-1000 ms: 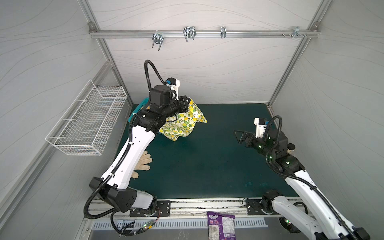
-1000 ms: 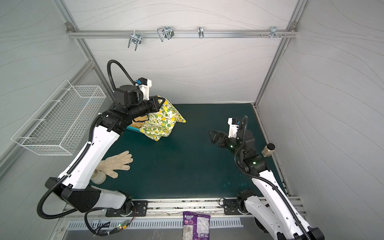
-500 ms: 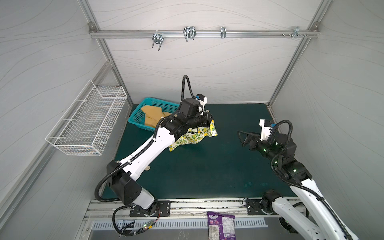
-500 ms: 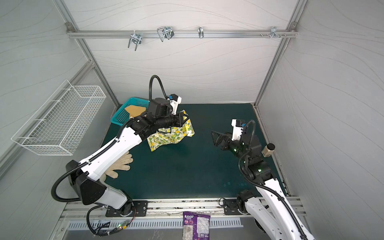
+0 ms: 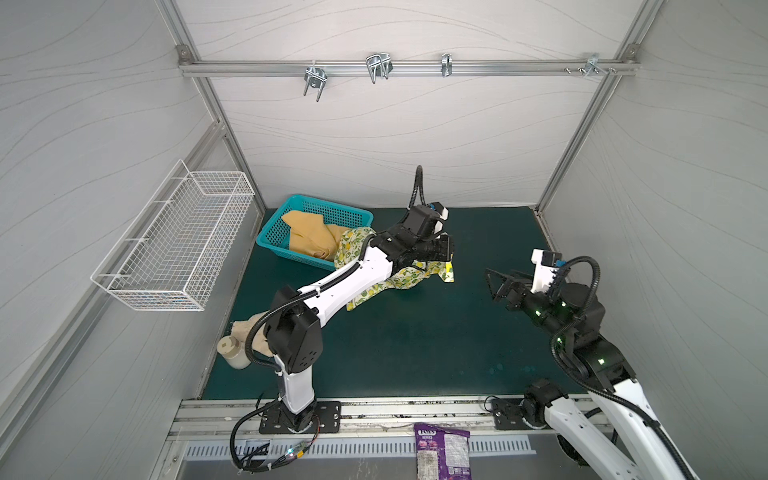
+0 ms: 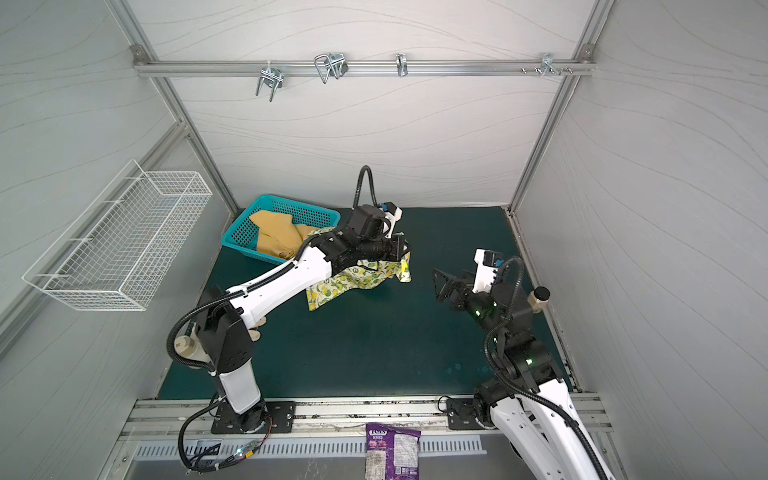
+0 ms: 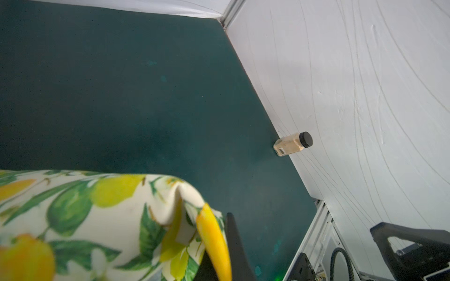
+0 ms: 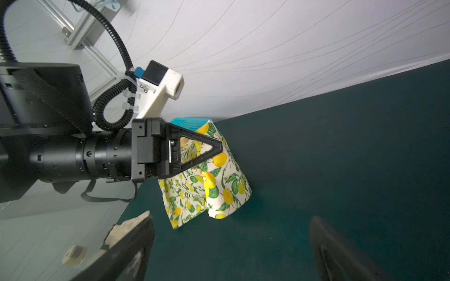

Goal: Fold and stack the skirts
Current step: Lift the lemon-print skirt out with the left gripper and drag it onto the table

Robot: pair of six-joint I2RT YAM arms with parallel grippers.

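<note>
**Top views.** In both top views, the left fingers [image 5: 449, 251] were clamped shut on an edge of the lemon-print skirt [image 5: 409, 277], holding it up over the middle of the green counter [image 5: 415, 353]. The cloth trailed back beneath the left arm toward the teal basket [image 5: 345, 214]. Its far end lay by the basket's near corner, and one corner rested on the counter. The mustard skirt [image 5: 307, 237] lay bunched inside that basket. The right fingers [image 5: 494, 286] stood spread wide and empty, pointed toward the lifted cloth but well apart from it. Counted:
- two skirts
- one teal basket
- one wire basket [image 5: 174, 249] on the side wall
- one beige glove [image 5: 249, 332]
- one cream bottle [image 5: 232, 353]
- one spice jar [image 6: 538, 297]
- one purple snack bag [image 5: 442, 453]

**Left wrist view.** Lemon-print cloth filled the near corner, bunched right against one black finger [image 7: 233, 243]. The single spice jar sat against the wall at the counter's edge.

**Right wrist view.** The left fingers [image 8: 218, 147] appeared side-on, closed together with the skirt pinched between them. The rest of the cloth hung below toward the counter, and whether its hem touched down could not be told. The right fingers [image 8: 136, 248] framed the shot, far apart with nothing between them.
</note>
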